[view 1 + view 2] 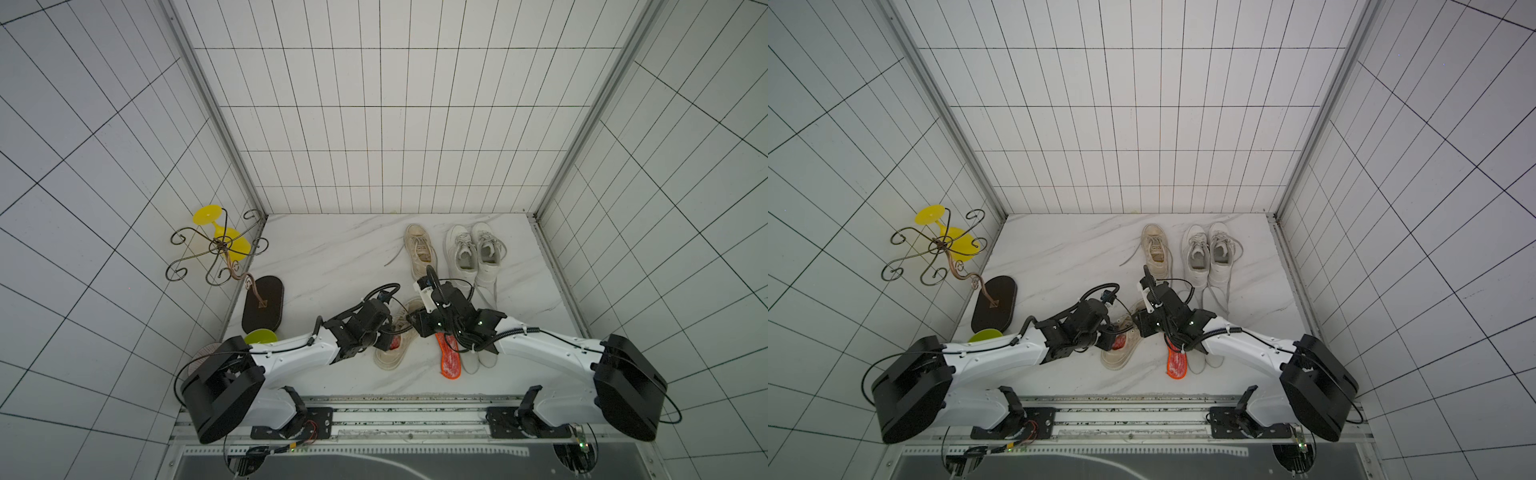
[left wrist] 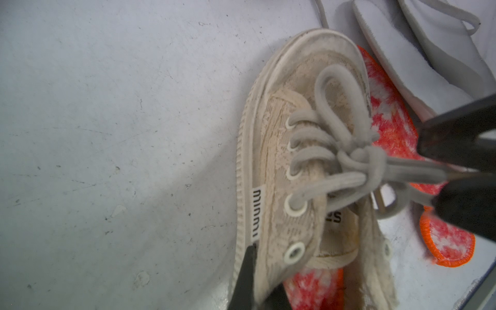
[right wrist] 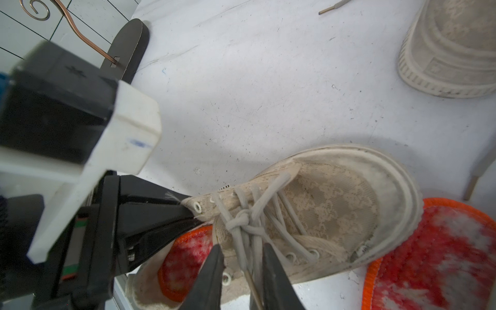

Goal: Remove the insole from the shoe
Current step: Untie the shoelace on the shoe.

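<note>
The shoe (image 1: 388,358) (image 1: 1116,358) is a worn beige lace sneaker lying at the front middle of the table. A red-and-orange insole (image 2: 314,288) (image 3: 185,257) sits inside it at the heel. My left gripper (image 2: 264,291) (image 1: 384,340) is shut on the shoe's eyelet flap, as the right wrist view also shows. My right gripper (image 3: 241,265) reaches in from the other side. Its jaws stand apart with the shoe's grey laces (image 2: 349,161) running between them. A second orange insole (image 1: 451,358) (image 1: 1177,365) lies flat beside the shoe.
Another beige sneaker (image 1: 420,249) and a white pair (image 1: 473,253) stand at the back right. White insoles (image 1: 478,362) lie under my right arm. A wire stand (image 1: 216,246) with yellow glasses and a dark oval base (image 1: 264,303) is at the left.
</note>
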You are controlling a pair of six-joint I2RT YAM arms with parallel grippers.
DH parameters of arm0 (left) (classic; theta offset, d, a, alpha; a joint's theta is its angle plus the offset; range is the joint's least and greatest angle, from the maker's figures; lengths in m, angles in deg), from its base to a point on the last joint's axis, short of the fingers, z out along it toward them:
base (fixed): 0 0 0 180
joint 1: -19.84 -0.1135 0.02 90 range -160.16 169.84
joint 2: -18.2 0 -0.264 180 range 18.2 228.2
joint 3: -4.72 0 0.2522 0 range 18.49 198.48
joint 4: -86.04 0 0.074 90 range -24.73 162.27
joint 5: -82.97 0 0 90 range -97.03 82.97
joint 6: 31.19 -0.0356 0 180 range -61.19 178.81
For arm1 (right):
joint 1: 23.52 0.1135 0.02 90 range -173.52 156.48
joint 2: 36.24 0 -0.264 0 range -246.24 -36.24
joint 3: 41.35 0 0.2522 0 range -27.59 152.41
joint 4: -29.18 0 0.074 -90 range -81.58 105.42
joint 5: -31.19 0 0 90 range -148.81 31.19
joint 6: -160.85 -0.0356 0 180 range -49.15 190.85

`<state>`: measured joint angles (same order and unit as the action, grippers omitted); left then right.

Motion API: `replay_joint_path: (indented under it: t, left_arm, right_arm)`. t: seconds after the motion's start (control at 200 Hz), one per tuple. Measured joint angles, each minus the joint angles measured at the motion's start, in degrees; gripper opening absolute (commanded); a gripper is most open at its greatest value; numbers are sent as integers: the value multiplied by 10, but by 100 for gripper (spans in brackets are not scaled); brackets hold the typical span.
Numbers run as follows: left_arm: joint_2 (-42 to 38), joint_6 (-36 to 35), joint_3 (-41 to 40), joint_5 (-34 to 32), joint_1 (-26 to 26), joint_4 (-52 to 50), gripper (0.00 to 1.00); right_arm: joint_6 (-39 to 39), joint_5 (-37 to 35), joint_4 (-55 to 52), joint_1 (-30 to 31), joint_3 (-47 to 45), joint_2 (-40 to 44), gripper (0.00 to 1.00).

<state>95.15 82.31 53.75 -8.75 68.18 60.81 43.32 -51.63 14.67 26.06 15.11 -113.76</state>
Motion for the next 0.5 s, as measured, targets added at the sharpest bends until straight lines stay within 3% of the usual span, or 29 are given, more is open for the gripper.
replay_joint_path:
  t: [0.32,0.5]
  left_arm:
    - [0,1,-2,-5,0,2,0]
    - [0,10,-3,-22,4,2,0]
  right_arm:
    - [6,-12,-3,7,0,-5,8]
    - [7,-26,-14,8,0,-1,4]
